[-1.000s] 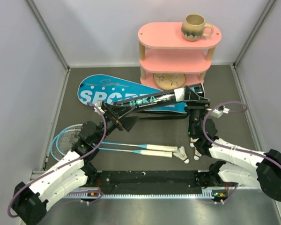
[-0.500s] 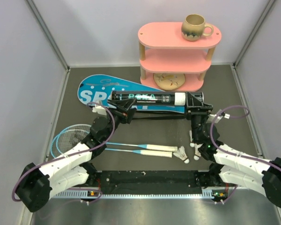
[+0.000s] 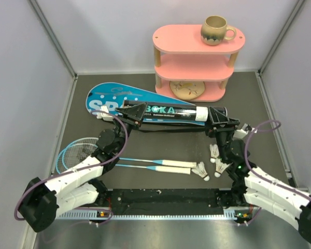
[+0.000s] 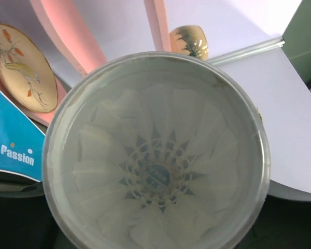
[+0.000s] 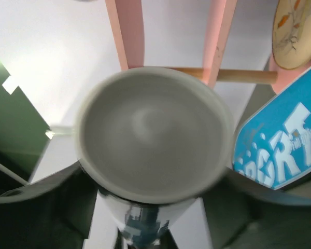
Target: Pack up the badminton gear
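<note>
SPORT cover [image 3: 101,101] lies beneath black tube [image 3: 171,112]. The tube is level, left tool [image 3: 130,112] clamped on its open mouth, right tool [image 3: 220,118] gripping the closed end. Judgement: keep it level so the nested shuttlecock [image 4: 155,171] stays seated. Can't tell if tube touches cover; left fingers hidden; right wrist view blurred.

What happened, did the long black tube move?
Yes, the long black tube swung level: its right end shifted away from the pink three-tier shelf.
</note>
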Robot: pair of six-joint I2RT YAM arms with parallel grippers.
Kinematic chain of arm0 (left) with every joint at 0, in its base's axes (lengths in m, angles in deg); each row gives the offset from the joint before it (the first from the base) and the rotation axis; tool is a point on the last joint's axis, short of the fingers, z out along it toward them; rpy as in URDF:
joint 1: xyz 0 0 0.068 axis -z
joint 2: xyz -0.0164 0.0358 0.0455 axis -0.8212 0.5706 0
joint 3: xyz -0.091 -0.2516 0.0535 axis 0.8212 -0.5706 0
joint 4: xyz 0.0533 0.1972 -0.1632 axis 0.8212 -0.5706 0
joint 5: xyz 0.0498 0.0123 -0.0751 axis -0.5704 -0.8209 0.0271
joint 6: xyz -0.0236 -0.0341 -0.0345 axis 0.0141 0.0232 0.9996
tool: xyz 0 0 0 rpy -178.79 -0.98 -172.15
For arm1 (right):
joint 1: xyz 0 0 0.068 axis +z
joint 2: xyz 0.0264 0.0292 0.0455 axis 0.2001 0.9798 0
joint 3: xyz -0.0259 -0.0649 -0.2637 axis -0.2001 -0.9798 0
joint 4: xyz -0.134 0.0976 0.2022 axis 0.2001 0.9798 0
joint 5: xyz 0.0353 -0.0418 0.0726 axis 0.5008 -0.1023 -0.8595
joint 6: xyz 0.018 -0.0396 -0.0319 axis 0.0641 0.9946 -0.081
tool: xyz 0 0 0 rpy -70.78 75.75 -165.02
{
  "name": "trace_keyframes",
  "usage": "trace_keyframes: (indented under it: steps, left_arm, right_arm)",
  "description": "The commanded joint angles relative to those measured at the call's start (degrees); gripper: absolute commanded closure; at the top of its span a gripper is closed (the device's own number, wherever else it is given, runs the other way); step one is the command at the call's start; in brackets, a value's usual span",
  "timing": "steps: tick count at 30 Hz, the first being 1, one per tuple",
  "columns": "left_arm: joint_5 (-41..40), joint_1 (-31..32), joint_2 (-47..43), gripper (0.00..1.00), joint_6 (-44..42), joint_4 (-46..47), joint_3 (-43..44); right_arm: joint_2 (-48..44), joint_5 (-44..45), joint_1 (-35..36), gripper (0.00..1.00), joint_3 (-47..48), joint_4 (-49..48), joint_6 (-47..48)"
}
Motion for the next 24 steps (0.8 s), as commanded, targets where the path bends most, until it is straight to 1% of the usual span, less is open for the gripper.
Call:
trace_keyframes:
  steps: [1,2,3,4,5,6,7,9,10,11,12,14,15,16,17,18,19,20,21,22,23,24]
  left_arm:
    - [0.1,0.0,-3.5,0.47,-11.3,3.8,-0.6]
    - [-1.4,0.1,-4.3,0.47,-13.4,2.8,-0.7]
    - [-2.4,0.1,-6.0,0.48,-15.3,1.9,-0.7]
    - [-3.6,0.1,-6.7,0.48,-20.4,0.9,-0.7]
    - [-5.8,0.1,-7.6,0.50,-23.2,0.4,-0.7]
    - [-7.1,0.1,-9.2,0.51,-25.8,-0.5,-0.4]
    - [-8.3,0.1,-10.0,0.51,-29.7,-1.7,-0.1]
    - [-9.8,0.0,-11.1,0.55,-33.2,-3.5,0.7]
    - [-10.0,0.0,-11.3,0.55,-35.6,-4.0,1.2]
    - [-10.1,0.0,-11.2,0.55,-36.4,-5.6,2.4]
    - [-11.4,-0.2,-11.2,0.55,-37.3,-7.2,3.3]
    - [-15.0,-0.3,-12.0,0.56,-36.3,-12.0,6.0]
    - [-16.8,-0.8,-13.5,0.56,-34.6,-17.2,6.5]
    - [-20.2,-1.0,-14.4,0.56,-31.9,-18.0,6.5]
    - [-21.2,-1.1,-15.4,0.56,-31.3,-17.5,5.8]
    - [-22.2,-1.1,-17.0,0.56,-30.5,-15.7,5.4]
    - [-21.7,-1.2,-17.4,0.56,-30.4,-14.2,5.1]
    - [-20.3,-1.3,-17.6,0.56,-30.6,-13.7,5.8]
    - [-18.8,-1.2,-17.2,0.56,-31.0,-14.0,6.7]
    - [-15.0,-1.2,-16.8,0.56,-30.6,-18.3,8.0]
    - [-13.0,-1.3,-16.5,0.56,-30.4,-20.6,10.6]
    - [-11.0,-1.2,-15.8,0.56,-30.6,-22.6,11.5]
  right_arm:
    - [-7.4,-17.5,-5.3,0.15,5.4,20.1,6.9]
    - [-8.1,-20.1,-5.9,0.08,9.0,31.9,11.3]
    - [-8.3,-23.2,-6.0,0.03,10.6,35.7,22.9]
    - [-8.0,-24.4,-6.1,0.01,11.8,39.0,28.8]
    - [-7.8,-24.9,-6.0,0.01,14.4,47.8,33.7]
    - [-7.4,-24.8,-6.0,0.01,15.4,50.8,40.9]
    - [-6.8,-24.7,-6.1,0.01,15.9,53.1,43.6]
    - [-6.4,-24.8,-6.1,0.01,18.4,56.1,51.2]
    - [-5.9,-24.7,-6.0,0.01,20.2,56.8,53.3]
    - [-5.6,-24.1,-6.0,0.01,21.2,57.2,55.8]
    - [-5.8,-22.8,-6.1,0.01,21.9,59.7,57.8]
    - [-7.8,-22.5,-6.1,0.01,21.1,60.1,58.2]
    - [-8.8,-23.3,-6.1,0.01,20.0,59.5,55.8]
    - [-10.0,-24.7,-6.1,0.01,16.4,56.5,54.0]
    - [-13.2,-27.9,-6.2,0.01,14.4,54.3,52.4]
    - [-15.0,-29.0,-6.2,0.01,12.2,51.9,49.0]
    - [-17.1,-30.2,-6.2,0.01,7.9,44.5,48.8]
    - [-19.4,-34.5,-6.2,0.01,6.3,40.0,52.1]
    - [-19.6,-36.2,-6.2,0.01,5.7,36.4,54.9]
    - [-18.4,-38.1,-6.1,0.01,8.3,34.8,58.4]
    - [-16.3,-42.4,-6.1,0.01,10.9,35.8,65.8]
    - [-9.3,-44.0,-5.9,0.01,14.1,37.9,69.5]
